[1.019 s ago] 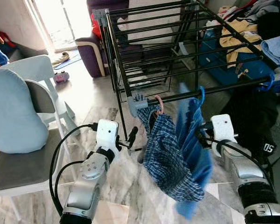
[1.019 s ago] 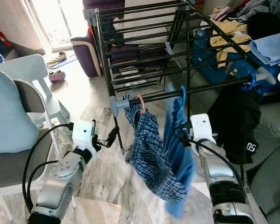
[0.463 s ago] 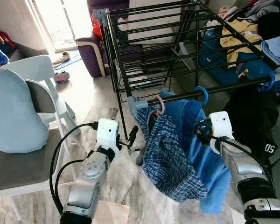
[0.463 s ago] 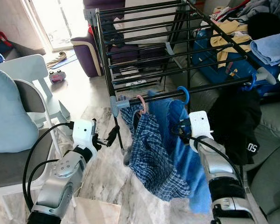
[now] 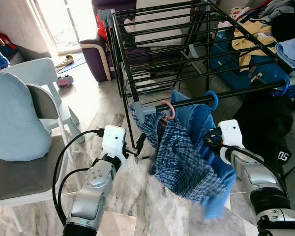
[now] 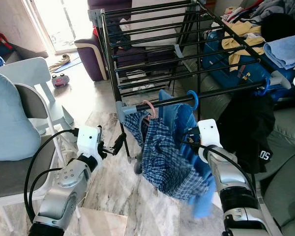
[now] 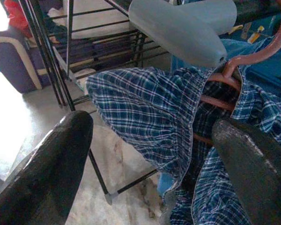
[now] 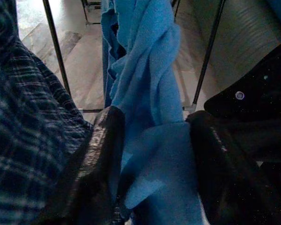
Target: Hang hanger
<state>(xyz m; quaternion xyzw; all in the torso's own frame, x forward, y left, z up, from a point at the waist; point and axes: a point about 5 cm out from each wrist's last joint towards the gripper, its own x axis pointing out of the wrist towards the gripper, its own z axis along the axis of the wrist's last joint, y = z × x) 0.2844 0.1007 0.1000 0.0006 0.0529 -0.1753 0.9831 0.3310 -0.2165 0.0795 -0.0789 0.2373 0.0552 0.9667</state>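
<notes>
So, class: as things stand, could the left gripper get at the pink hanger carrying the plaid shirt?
Probably yes. The left gripper is open beside the plaid shirt, and its wrist view shows the pink hanger ahead above the right finger, with the shirt's cloth around it and between the fingers.

Blue hanger (image 5: 212, 100) with its hook looped over the front rail of a black drying rack (image 5: 187, 59), carrying a bright blue garment (image 5: 206, 147) that drapes down and swings out below the rail. Just beside it on the same rail, pink hanger (image 5: 167, 109) hooked on near the grey corner joint, holding a blue-and-white plaid shirt (image 5: 182, 157) that hangs bunched and touching the blue garment. Blue cloth (image 8: 150, 117) lying between the two black fingers of the right tool (image 8: 152, 164).
</notes>
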